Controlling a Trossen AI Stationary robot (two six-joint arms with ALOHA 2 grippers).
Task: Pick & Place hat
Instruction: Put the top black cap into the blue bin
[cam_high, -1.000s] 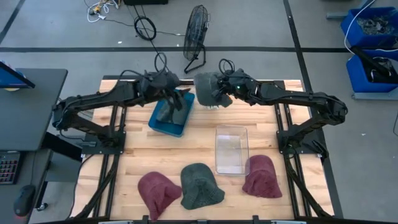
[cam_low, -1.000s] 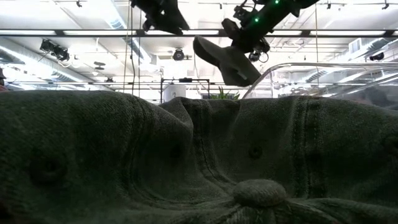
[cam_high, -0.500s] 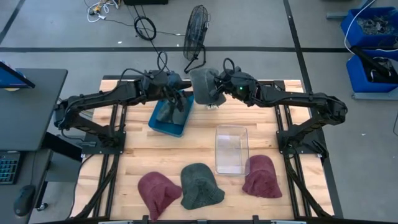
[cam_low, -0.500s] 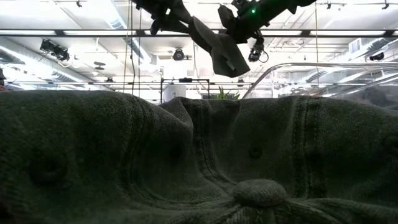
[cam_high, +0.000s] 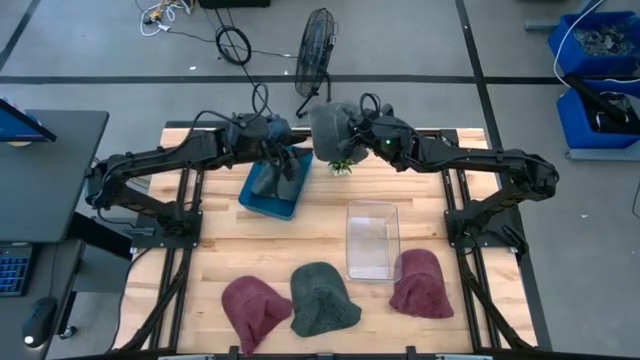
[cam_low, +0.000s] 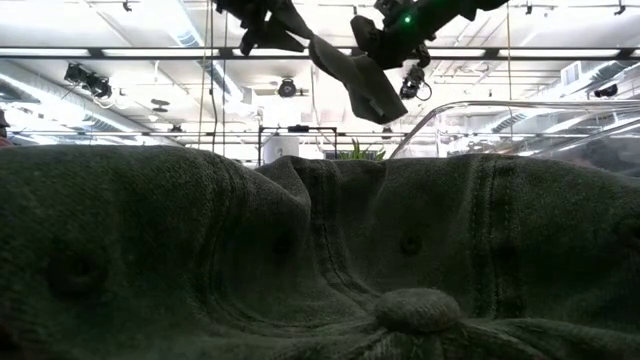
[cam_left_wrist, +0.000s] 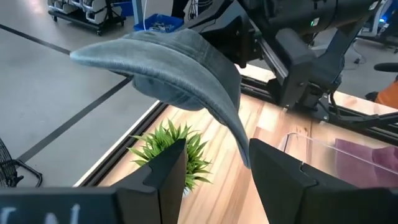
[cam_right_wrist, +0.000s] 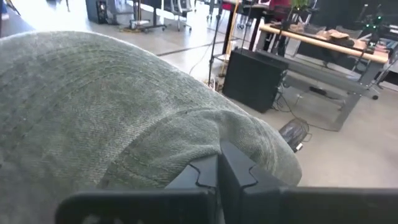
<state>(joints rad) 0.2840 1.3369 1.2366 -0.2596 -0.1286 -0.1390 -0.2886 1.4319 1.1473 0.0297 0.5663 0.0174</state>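
My right gripper is shut on a grey-green hat, held high over the table's far edge; the hat also shows in the low view and in the right wrist view. My left gripper is open and empty above a blue tray. In the left wrist view the hat hangs just ahead of the left gripper, its lower edge reaching toward the gap between the fingers. I see no touch. My right gripper pinches the cloth of the hat's crown between its two shut fingers, coming roughly level from the table's right side. The hat is lifted clear of the table and sticks out past the fingertips toward my left gripper, tilted, with one edge drooping.
A small green plant stands under the held hat. A clear box stands mid-table. Two maroon hats and a grey-green hat lie along the near edge; the latter fills the low view.
My right gripper has raised the hat. The hat has tipped and now hangs close in front of the left gripper's open fingers.
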